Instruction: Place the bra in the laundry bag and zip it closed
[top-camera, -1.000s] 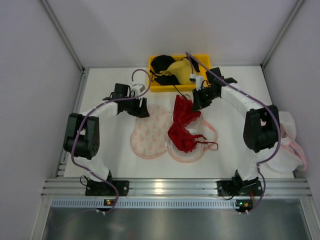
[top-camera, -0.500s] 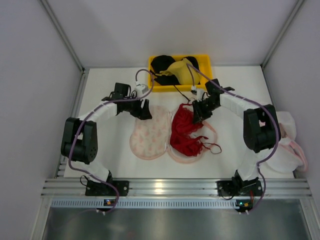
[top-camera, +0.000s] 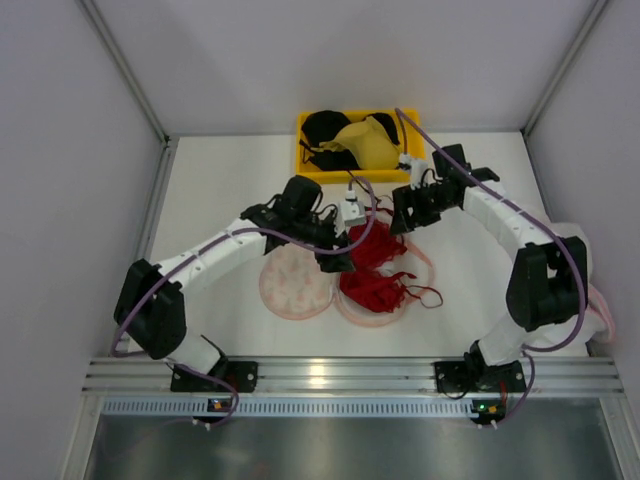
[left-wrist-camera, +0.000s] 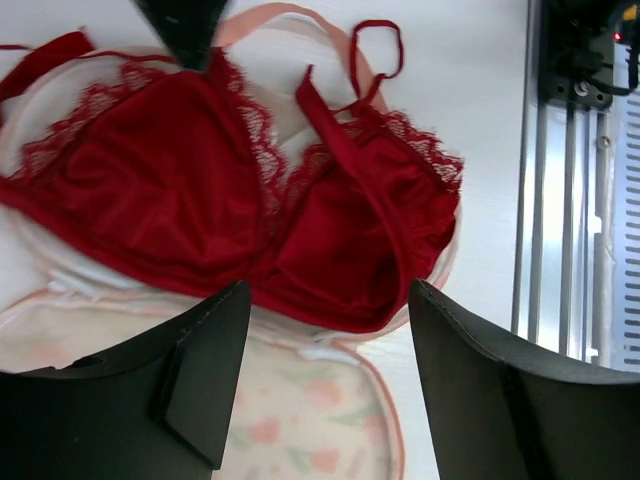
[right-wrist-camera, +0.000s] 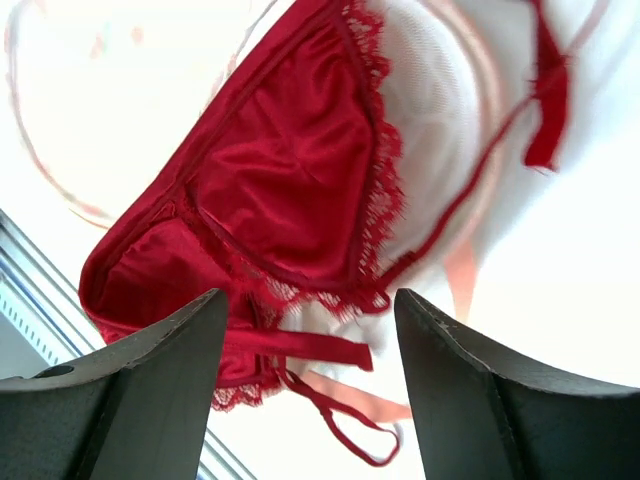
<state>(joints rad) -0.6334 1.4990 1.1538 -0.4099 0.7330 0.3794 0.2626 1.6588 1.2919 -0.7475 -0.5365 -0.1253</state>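
Red lacy bra (top-camera: 372, 280) sits bunched up on the right lobe of the laundry bag (top-camera: 293, 287), 1 thin strap looping out past its right edge. Bag lies flat, 2 lobes spread open (cream-pink mesh, small reddish print).

Lab enclosure: white walls (top-camera: 300, 60), aluminium rail (top-camera: 320, 375)

The left gripper (left-wrist-camera: 328, 292) hangs wide apart above the bra (left-wrist-camera: 150, 190), which lies on the laundry bag (left-wrist-camera: 290, 432).

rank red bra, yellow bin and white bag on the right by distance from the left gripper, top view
1. red bra, right beside the left gripper
2. yellow bin, at the back
3. white bag, far right edge
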